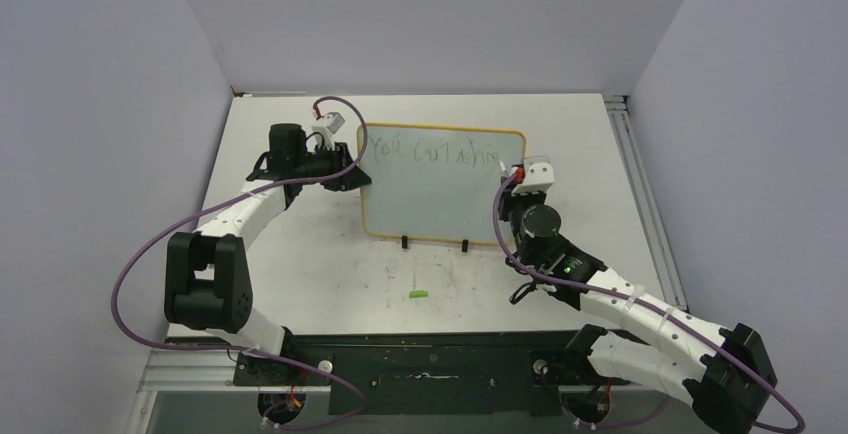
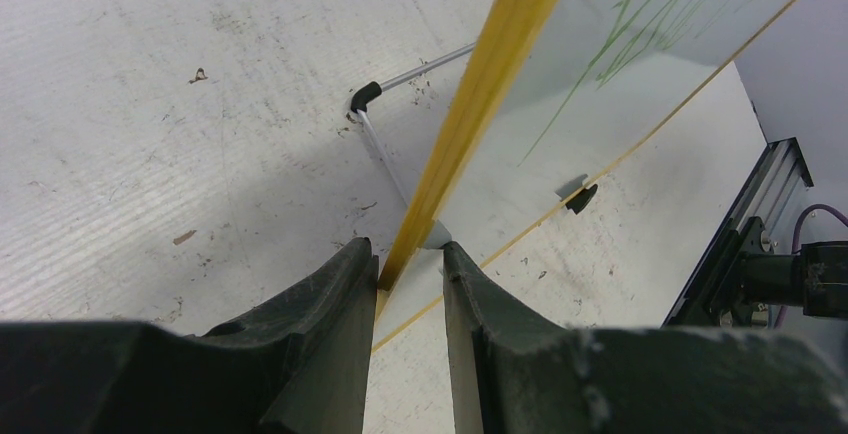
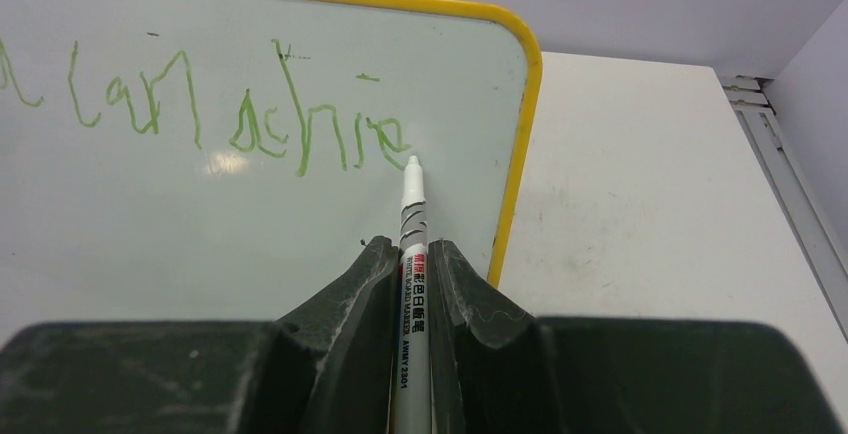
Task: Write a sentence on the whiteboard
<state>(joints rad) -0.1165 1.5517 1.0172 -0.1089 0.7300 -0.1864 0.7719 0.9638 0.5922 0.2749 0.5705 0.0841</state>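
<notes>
green cap (image 1: 418, 295) lies loose on the table (image 1: 300, 274) near the whiteboard (image 1: 440, 199).

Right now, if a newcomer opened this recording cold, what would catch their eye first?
The yellow-framed whiteboard at mid-table stands out, with an unfinished green sentence scrawled along its top. The right gripper is shut on a white marker whose tip sits at the last letter. The left gripper clamps the board's left edge.
</notes>
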